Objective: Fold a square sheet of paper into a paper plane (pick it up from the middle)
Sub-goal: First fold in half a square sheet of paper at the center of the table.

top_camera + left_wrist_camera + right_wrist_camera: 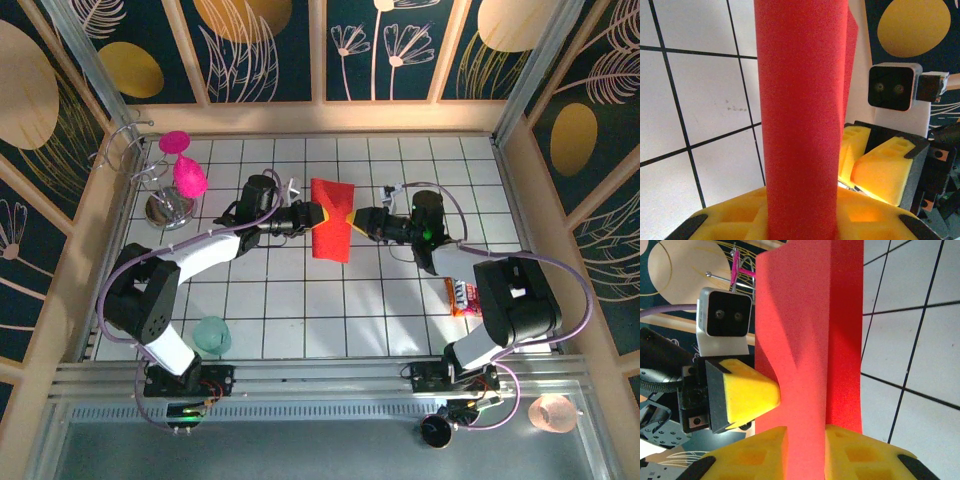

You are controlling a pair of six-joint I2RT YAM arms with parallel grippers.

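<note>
Over the middle of the white tiled tabletop (pixel 300 310), my two arms meet at the red sheet of paper (pixel 332 222). My left jaws are clenched on its left side and my right jaws on its right side, facing each other across it. From my left wrist the sheet (pixel 800 120) rises as a curved red band out of my yellow pads (pixel 735 220), with the right arm's pads (pixel 882 172) just beyond it. From my right wrist the sheet (pixel 810 340) stands doubled, a fold running up it. It is pinched between my own pads (pixel 865 457) while a left pad (pixel 747 392) presses its face. Whether the sheet touches the tiles I cannot tell. One magenta goblet is at a wire rack (pixel 165 205) far left, and a teal cup (pixel 211 333) sits near my left base.
</note>
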